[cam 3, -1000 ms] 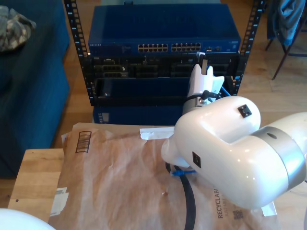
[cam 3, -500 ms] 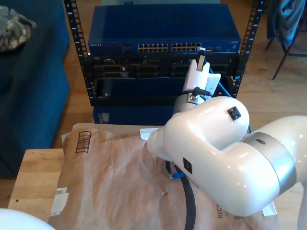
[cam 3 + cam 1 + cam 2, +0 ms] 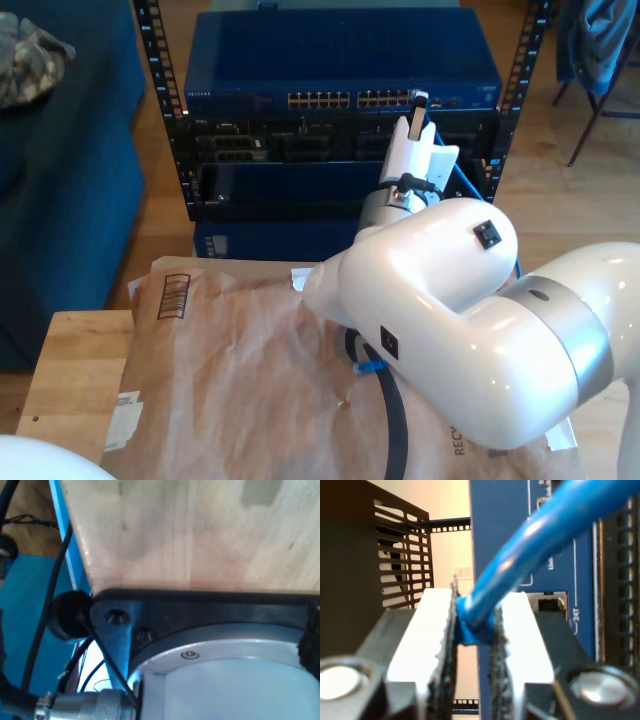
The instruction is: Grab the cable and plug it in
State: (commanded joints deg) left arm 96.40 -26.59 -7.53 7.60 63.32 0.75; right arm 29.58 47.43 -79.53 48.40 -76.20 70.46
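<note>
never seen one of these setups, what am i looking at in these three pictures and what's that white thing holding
These pictures come from my cameras. One stands off the arms and sees the scene; the other two ride on my grippers. In the exterior view the big white shape is my second arm, reaching over brown paper on a wooden table toward a blue network switch in a rack. My second gripper is shut on the cable, a thin blue ethernet lead, close to the switch's row of ports. The cable's other end lies on the paper. The first wrist view looks at wood and a dark arm base.
</note>
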